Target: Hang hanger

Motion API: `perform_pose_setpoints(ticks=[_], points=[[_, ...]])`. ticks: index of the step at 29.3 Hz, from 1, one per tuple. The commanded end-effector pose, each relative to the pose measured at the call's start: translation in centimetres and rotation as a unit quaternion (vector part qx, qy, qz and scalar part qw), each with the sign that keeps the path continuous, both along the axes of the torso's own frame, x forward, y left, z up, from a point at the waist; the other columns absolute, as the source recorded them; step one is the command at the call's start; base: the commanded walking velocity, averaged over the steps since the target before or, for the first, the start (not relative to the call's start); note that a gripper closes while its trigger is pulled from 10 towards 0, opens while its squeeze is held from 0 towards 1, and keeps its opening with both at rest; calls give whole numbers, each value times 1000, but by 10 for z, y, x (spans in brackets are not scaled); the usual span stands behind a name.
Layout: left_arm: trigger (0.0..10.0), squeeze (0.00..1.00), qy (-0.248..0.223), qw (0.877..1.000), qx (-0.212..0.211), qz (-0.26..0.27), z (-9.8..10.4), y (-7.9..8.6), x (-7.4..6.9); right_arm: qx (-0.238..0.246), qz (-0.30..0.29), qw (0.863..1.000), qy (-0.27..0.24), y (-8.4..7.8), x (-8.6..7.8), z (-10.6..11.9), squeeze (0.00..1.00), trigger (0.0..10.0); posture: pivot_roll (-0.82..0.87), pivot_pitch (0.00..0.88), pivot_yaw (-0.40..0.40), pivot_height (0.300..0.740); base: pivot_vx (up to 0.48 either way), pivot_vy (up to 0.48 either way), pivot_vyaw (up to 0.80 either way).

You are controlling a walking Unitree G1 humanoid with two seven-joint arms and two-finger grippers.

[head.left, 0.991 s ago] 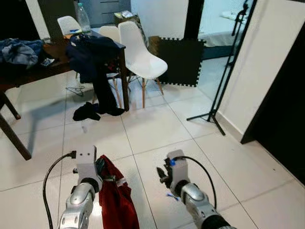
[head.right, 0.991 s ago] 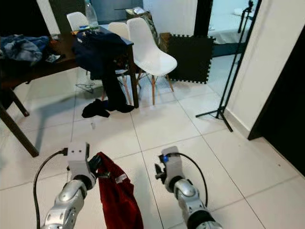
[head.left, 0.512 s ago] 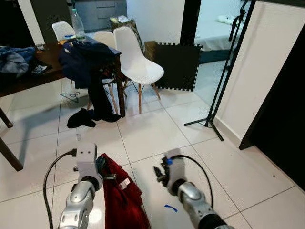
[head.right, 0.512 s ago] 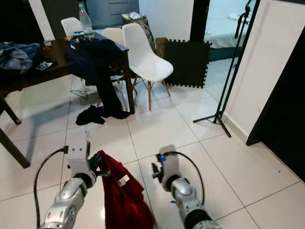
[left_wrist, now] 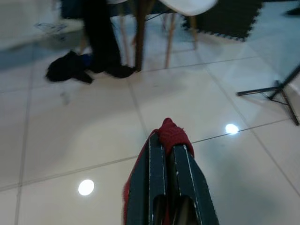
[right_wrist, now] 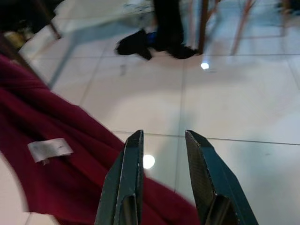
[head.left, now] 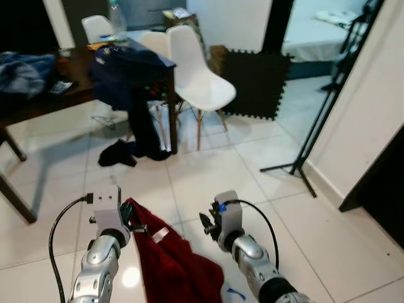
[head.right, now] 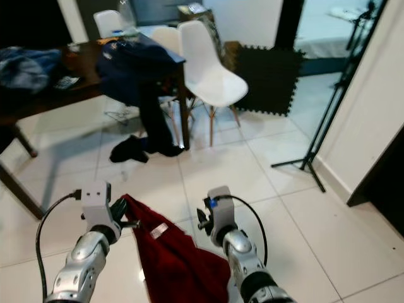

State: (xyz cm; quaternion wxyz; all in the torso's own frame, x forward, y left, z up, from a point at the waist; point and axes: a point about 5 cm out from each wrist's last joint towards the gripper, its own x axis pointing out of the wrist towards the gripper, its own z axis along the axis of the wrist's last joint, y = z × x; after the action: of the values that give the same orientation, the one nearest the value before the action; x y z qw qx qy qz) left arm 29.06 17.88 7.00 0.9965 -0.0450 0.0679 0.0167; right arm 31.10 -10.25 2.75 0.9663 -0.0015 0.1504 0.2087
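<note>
Carrying: left gripper (left_wrist: 169, 140) pinches dark-red cloth garment (head.left: 170, 265), right gripper (right_wrist: 161, 140) apart & empty; nothing hung yet.

a deep red cloth garment (head.left: 173, 262) with a small white label (head.left: 158, 234) hangs from black gripper fingers (left_wrist: 157, 176) over glossy white floor tiles (head.left: 214, 170). a white plastic chair (head.left: 197, 79) stands beside a dark brown wooden table (head.left: 38, 101) draped with navy blue clothing (head.left: 123, 66), near a black foam mat with a toothed edge (head.left: 255, 82).
</note>
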Motion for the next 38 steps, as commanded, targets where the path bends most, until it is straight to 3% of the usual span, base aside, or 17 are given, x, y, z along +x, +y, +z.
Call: perform_pose_setpoints(ticks=[1,17,25,32,38], points=[[10000,0,-9,1000,-1,2,5,1,2,4,-3,1000,4,-1,-2,-2,0,10000,151,35,28,740,349,0,0],[10000,0,-7,1000,-6,0,5,-2,3,8,2,1000,-3,2,1,1,0,10000,148,33,26,740,346,0,0],[10000,0,-9,1000,-8,1,6,-1,3,-16,19,1000,-6,6,0,0,0,10000,147,36,26,740,355,0,0],[10000,0,-8,1000,-9,1,6,-2,2,-31,26,999,-5,8,-1,0,0,10000,147,35,26,740,364,0,587],[10000,0,-7,1000,-8,2,5,-1,2,-19,6,1000,3,3,1,-1,0,10000,147,33,25,740,363,0,0]])
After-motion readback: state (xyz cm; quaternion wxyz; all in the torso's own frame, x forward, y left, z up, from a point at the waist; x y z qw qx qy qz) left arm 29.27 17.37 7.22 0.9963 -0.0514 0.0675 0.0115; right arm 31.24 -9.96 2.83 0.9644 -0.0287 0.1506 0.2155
